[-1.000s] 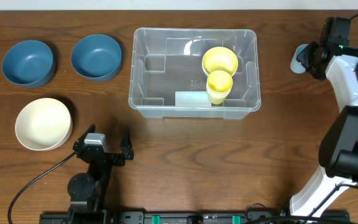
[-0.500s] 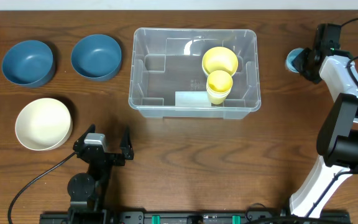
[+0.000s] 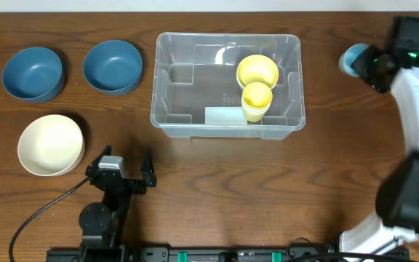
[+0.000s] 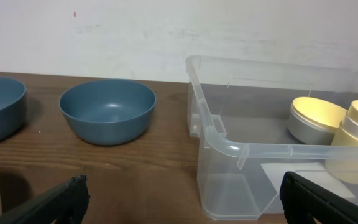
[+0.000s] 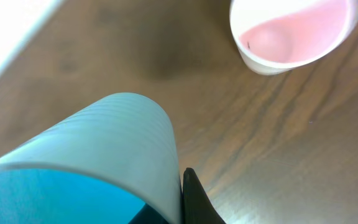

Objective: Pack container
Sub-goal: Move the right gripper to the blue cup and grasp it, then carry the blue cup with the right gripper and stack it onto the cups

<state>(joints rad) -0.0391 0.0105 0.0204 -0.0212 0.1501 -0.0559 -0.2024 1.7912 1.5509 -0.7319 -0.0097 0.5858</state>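
Note:
The clear rectangular container point(image 3: 228, 36) stands at the table's middle back, with two yellow cups point(image 3: 257, 70) in its right half. It also shows in the left wrist view point(image 4: 229, 148). My right gripper point(image 3: 368, 62) is to the right of the container, near the far edge, and is shut on a light blue cup point(image 3: 353, 57). In the right wrist view the blue cup point(image 5: 98, 155) fills the lower left against my finger point(image 5: 194, 199). My left gripper point(image 3: 118, 172) is open and empty near the front edge, its fingers point(image 4: 185, 205) wide apart.
Two blue bowls point(image 3: 33, 73) point(image 3: 113, 65) and a cream bowl point(image 3: 51, 144) sit left of the container. A pink-lined cup point(image 5: 291, 31) stands on the table beyond the held cup. A white label point(image 3: 224, 115) lies in the container.
My right gripper first closed on the blue cup, then moved up a little. The left arm has not moved.

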